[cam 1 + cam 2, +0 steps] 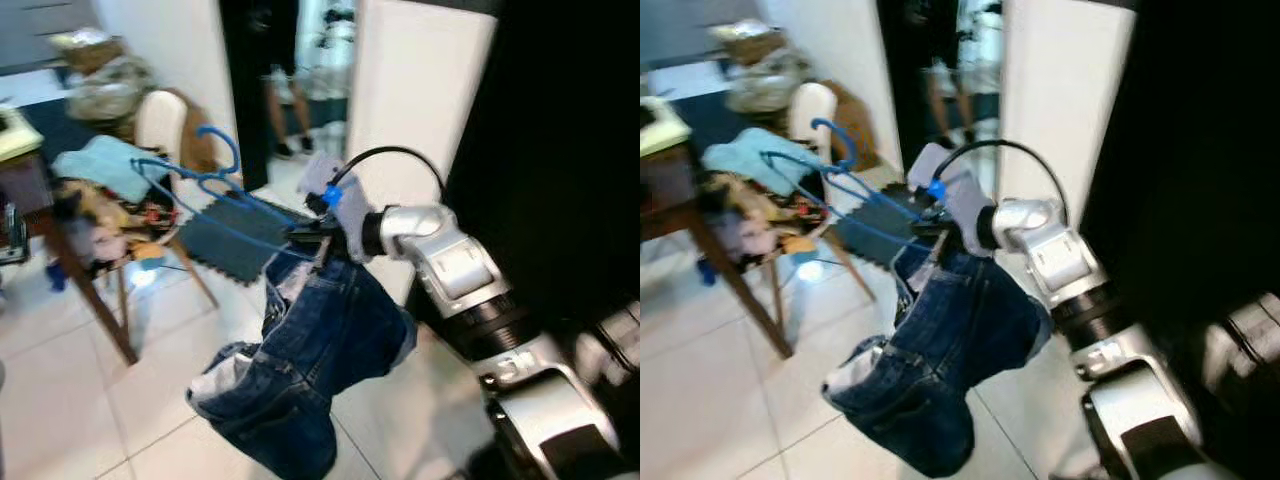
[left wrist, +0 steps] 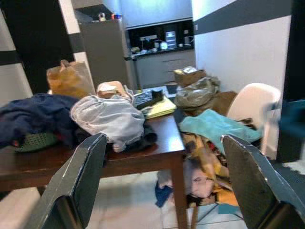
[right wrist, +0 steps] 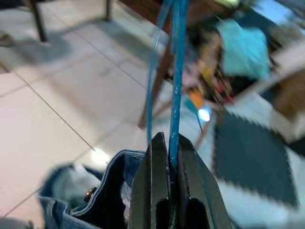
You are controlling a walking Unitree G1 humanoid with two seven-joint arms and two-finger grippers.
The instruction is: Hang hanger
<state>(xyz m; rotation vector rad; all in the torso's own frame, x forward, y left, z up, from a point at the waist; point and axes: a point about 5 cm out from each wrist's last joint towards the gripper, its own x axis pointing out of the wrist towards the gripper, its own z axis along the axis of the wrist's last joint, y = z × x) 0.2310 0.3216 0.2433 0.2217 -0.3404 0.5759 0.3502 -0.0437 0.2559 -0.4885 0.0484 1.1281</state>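
- On the far left we see a dark wooden table (image 2: 143, 157) heaped with clothes and bags, its left end cut off in the head views.
- Our left gripper (image 2: 162, 181) looks toward that table, its two fingers spread wide apart with nothing between them.
- A white chair (image 1: 160, 120) behind the table is half hidden by a teal cloth (image 1: 100, 165).
- The blue hanger (image 1: 205, 185) is thin wire, hook pointing up and left, blurred in both head views.
- Our right gripper (image 3: 174, 157) is pinched tight on the hanger, held out in mid-scene above the tiled floor (image 1: 90, 400).
- Blue jeans (image 1: 300, 370) droop bunched from the hanger, at its right end, leaving most of its lower bar bare.
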